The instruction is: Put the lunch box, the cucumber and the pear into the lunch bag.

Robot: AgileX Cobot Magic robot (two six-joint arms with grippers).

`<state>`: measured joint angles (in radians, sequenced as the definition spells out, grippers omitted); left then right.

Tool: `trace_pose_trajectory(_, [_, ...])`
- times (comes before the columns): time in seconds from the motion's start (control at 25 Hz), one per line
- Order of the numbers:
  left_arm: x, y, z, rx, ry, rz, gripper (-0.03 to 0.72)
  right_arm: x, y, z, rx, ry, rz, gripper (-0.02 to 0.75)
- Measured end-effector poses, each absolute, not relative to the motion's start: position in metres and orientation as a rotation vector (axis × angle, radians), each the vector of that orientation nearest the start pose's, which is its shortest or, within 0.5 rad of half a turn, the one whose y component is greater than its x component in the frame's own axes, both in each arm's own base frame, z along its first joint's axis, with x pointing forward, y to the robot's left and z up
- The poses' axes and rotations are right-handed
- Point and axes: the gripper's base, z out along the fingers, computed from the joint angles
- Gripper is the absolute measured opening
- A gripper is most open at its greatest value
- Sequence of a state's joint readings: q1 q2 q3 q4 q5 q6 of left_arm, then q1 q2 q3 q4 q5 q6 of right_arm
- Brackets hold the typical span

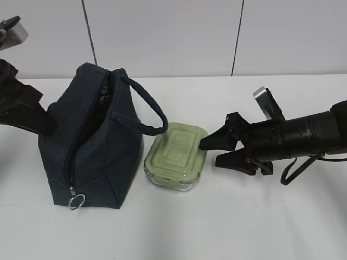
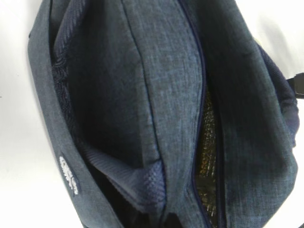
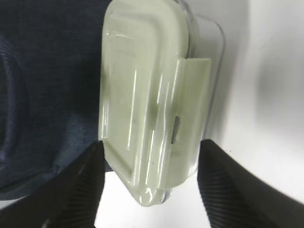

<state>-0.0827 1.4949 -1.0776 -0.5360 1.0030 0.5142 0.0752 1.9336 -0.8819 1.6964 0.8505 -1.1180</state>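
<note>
The right jaws point(image 1: 217, 153) stand spread at the centre right of the exterior view, their two dark fingers point(image 3: 71, 190) on either side of the near end of the lunch box point(image 1: 177, 156) — the wrist view shows no clear grip on it. The box sits on the white desk point(image 1: 227, 216), lid on, just beside the lunch bag point(image 1: 92, 141) at left. The bag stands upright with its zipper open — the silver ring pull point(image 1: 76, 201) hangs at its lower front. The left jaws are at the left side of the bag, pressed together; its wrist view is filled by navy fabric.
</note>
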Motion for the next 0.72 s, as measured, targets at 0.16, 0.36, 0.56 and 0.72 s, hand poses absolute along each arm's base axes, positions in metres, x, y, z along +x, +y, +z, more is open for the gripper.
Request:
trace_pose_trajectory(0.16, [0.282,-0.063,0.269,0.490,2.706,-0.593,0.003,0.336,0.092,0.127,0.284,2.420,1.307,0.502])
trace_pose_trajectory(0.36, [0.282,-0.063,0.269,0.490,2.706,-0.593,0.003,0.338,0.091,0.113,0.309,2.421,1.306,0.567])
trace_pose_trajectory(0.56, [0.282,-0.063,0.269,0.490,2.706,-0.591,0.003,0.339,0.092,0.107,0.275,2.424,1.311,0.583])
trace_pose_trajectory(0.72, [0.282,-0.063,0.269,0.490,2.705,-0.591,0.003,0.342,0.094,0.111,0.250,2.401,1.329,0.585])
